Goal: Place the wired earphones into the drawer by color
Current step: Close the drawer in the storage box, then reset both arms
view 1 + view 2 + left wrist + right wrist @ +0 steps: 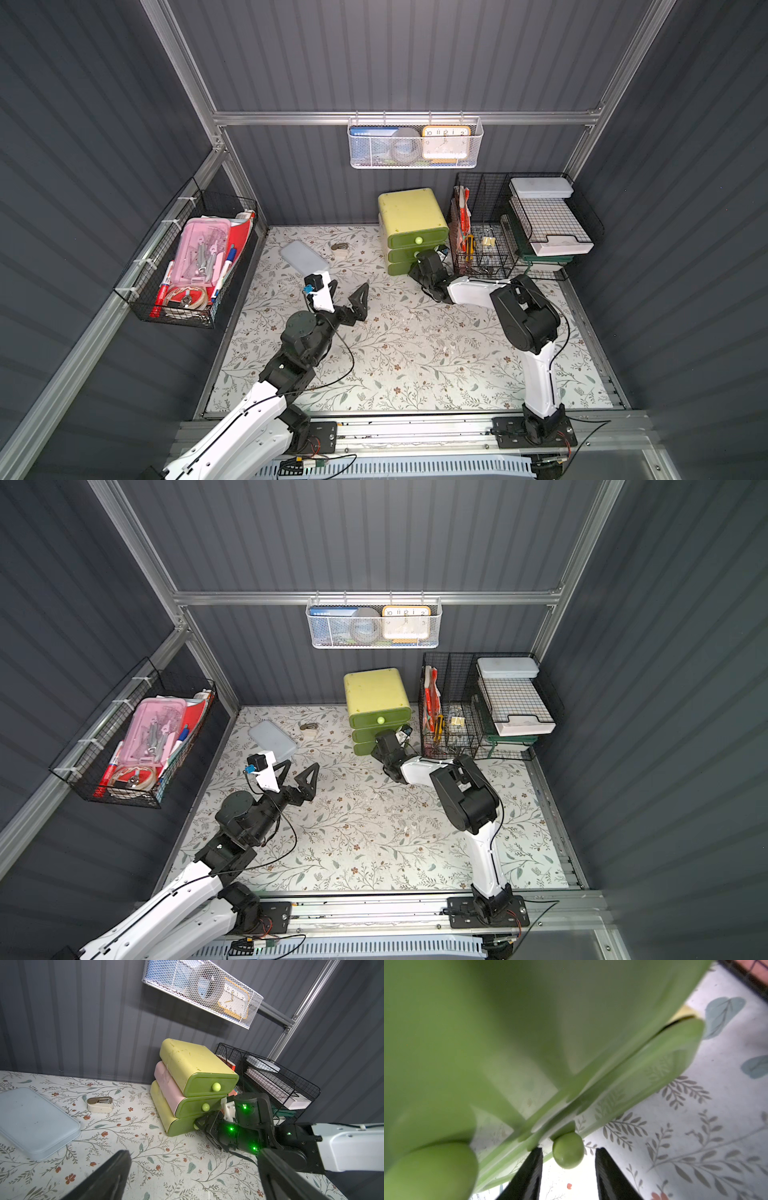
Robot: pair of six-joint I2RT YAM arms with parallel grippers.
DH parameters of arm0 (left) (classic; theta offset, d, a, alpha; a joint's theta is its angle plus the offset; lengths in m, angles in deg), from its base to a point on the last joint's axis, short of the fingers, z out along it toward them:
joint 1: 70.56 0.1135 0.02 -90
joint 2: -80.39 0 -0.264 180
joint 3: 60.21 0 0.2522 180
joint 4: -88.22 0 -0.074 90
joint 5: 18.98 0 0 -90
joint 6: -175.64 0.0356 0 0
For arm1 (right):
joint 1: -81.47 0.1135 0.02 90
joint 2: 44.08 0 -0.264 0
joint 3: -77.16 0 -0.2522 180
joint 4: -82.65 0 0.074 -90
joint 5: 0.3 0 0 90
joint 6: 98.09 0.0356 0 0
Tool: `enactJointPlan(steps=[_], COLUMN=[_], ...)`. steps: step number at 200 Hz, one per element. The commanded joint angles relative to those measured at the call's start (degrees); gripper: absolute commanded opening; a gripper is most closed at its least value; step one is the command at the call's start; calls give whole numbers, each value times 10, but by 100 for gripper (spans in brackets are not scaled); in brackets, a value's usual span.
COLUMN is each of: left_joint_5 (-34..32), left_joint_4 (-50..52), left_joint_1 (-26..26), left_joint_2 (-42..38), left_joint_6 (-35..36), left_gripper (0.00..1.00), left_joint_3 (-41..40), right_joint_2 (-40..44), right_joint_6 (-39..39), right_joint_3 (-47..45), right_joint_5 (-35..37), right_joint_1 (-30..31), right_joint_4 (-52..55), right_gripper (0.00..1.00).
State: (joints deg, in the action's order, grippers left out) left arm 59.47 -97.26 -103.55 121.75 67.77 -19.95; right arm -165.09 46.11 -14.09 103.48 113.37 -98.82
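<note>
The three-tier yellow-green plastic drawer chest (193, 1068) looks smooth and glossy, and its round green knob (568, 1153) is shiny. The floral-printed surface (415, 353) is matt. The black wire rack (482, 183) and white mesh basket (365, 153) are metal.

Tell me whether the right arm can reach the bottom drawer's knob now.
Likely yes: the right gripper has its open jaws either side of the bottom drawer's knob, nothing in between.

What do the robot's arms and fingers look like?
The left arm and right arm share white shells, black joints and thin black cables alongside. The left gripper and right gripper have black fingers; the left ones look triangular from above. Small green lights glow on the right arm's wrist.
</note>
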Motion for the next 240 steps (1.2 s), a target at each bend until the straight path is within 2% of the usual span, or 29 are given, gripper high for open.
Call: enactJointPlan(steps=[1,69,101,131,181,215,240], left_joint_5=[6,27,24,27,-13,-17,-23], left_joint_4=[-1,-4,-22,-24,-56,-88,-100], left_joint_1=[2,2,2,2,10,53,87], left_joint_2=[-8,-13,-19,18,85,98,106], left_joint_6=[-9,-12,1,30,61,63,76], left_gripper=[99,99,99,99,99,99,99], left_joint_3=[-2,17,20,50,80,73,73], right_joint_2=[19,115,181,263,418,510,577], right_joint_6=[6,-17,-72,-142,-222,-280,-321], right_joint_3=[-20,-119,-164,-213,-306,-332,-362], right_joint_5=[6,-25,-68,-92,-41,29,62], right_joint_1=[-4,-4,-10,-22,-56,-68,-75], right_joint_4=[-25,-25,-12,40,131,214,223], right_gripper=[47,50,55,61,68,73,79])
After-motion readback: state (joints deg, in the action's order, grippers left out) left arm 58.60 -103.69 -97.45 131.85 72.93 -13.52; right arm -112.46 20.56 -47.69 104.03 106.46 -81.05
